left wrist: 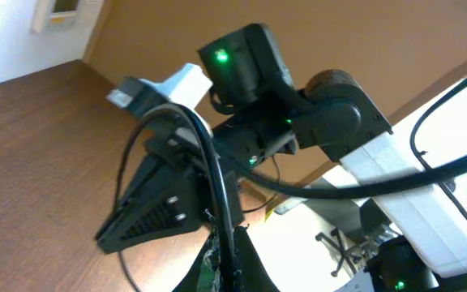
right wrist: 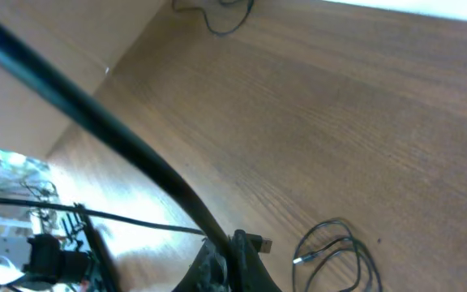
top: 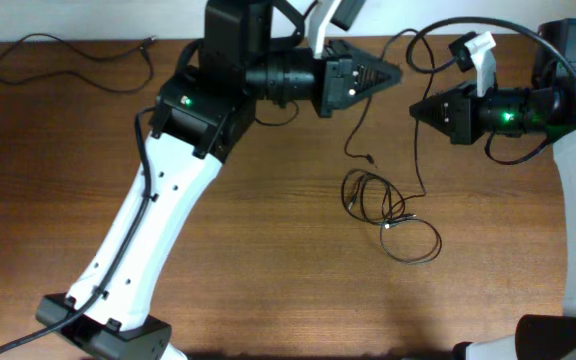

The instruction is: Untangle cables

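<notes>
A loose tangle of thin black cables point(top: 388, 212) lies on the wooden table right of centre, and its loops and a silvery tip point(right wrist: 305, 259) show in the right wrist view. My left gripper point(top: 396, 72) point(left wrist: 227, 239) hangs above the back of the table, shut on a black cable point(left wrist: 213, 170) that arcs up out of its jaws. My right gripper point(top: 416, 108) point(right wrist: 229, 243) faces it from close by, shut on a black cable point(right wrist: 136, 150) partway along its length. Thin strands point(top: 353, 125) drop from the grippers toward the tangle.
A separate thin black cable point(top: 148, 45) lies spread at the table's back left. The left arm's base point(top: 98, 330) stands at the front left, the right arm's base point(top: 558, 340) at the front right. The right arm's wrist point(left wrist: 298, 105) fills the left wrist view.
</notes>
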Motion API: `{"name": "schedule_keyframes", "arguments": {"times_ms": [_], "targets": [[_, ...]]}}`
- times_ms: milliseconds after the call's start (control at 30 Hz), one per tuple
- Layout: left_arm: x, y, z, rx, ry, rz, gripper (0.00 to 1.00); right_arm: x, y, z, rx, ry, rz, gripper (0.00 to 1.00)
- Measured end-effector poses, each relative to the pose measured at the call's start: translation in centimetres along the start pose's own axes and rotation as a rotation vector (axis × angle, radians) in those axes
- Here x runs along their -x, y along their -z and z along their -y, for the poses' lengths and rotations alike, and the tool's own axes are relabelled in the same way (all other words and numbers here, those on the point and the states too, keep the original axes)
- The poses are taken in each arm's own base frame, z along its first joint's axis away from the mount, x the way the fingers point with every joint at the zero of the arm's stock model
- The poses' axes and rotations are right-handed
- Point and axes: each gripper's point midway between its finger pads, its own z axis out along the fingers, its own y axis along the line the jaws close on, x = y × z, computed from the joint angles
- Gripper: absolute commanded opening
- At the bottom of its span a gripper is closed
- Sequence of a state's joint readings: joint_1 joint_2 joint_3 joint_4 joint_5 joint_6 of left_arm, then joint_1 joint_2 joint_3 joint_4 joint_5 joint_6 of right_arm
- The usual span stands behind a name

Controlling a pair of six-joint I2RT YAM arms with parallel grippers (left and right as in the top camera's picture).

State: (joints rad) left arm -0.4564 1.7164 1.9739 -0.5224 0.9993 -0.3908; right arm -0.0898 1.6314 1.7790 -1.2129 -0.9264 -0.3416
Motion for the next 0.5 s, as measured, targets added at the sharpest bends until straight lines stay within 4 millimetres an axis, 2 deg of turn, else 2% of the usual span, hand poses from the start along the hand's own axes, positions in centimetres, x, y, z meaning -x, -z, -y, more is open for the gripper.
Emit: {"name": "schedule_keyframes", "arguments": {"times_ms": [33, 100, 200, 300, 400, 500], "targets": [[-0.1, 0.4, -0.6, 0.017, 0.023, -0.003, 0.16, 0.1, 0.0, -0.1, 0.005, -0.035, 0.004, 0.04], [-0.4, 1.3, -2.0, 0.067, 0.069, -0.006, 0.31, 0.2, 0.1, -0.2, 0.009, -0.077, 0.009, 0.04], [-1.6, 2.3, -4.6, 0.197, 0.173, -0.021, 0.43, 0.8, 0.4, -0.6, 0.012, -0.162, 0.025, 0.04], [-2.7, 3.5, -7.6, 0.364, 0.234, -0.026, 0.65, 1.9, 1.4, -1.7, 0.013, -0.251, 0.057, 0.04], [-3.8, 4.5, -9.7, 0.502, 0.258, -0.041, 0.72, 2.8, 2.8, -3.4, 0.016, -0.340, 0.095, 0.04], [-4.7, 5.3, -10.8, 0.582, 0.266, -0.061, 0.78, 3.6, 4.1, -5.2, 0.031, -0.470, 0.134, 0.04]]}}
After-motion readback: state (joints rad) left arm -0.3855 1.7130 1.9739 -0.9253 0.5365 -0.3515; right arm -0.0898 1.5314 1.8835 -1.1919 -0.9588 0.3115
